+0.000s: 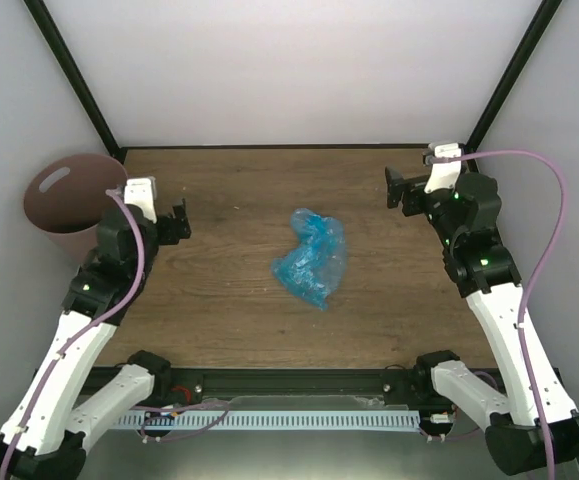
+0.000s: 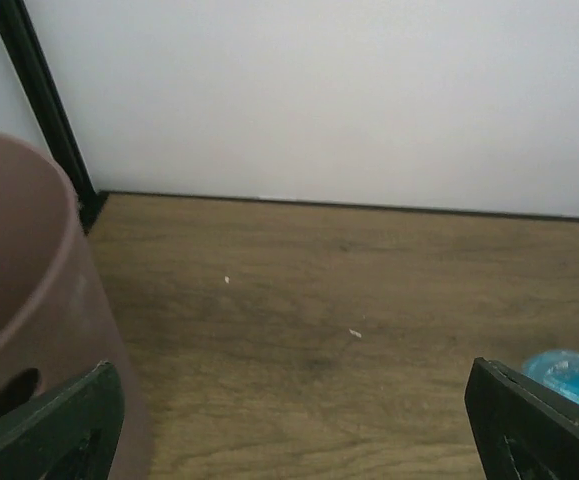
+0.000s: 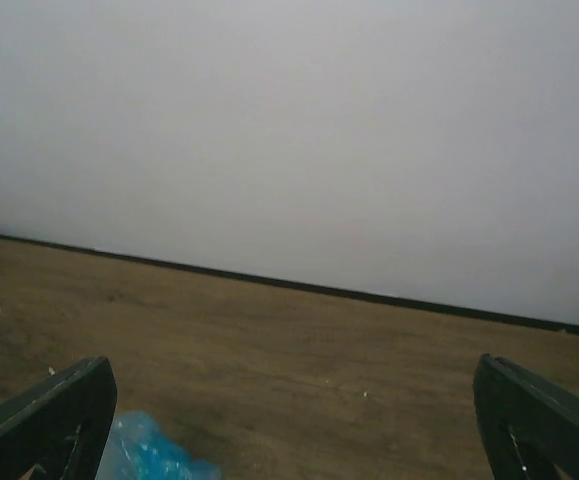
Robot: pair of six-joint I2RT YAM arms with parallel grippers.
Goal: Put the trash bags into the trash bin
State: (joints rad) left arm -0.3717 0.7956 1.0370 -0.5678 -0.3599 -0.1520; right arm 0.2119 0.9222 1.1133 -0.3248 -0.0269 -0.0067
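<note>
The light-blue crinkly trash bag lies crumpled on the wooden table at its middle. A corner of it shows in the left wrist view and in the right wrist view. The mauve-brown trash bin stands at the far left edge, upright, and fills the left of the left wrist view. My left gripper is open and empty, right beside the bin. My right gripper is open and empty at the far right, well away from the bag.
White walls and black frame posts close off the back and sides. A cable tray runs along the near edge between the arm bases. A purple cable loops off the right arm.
</note>
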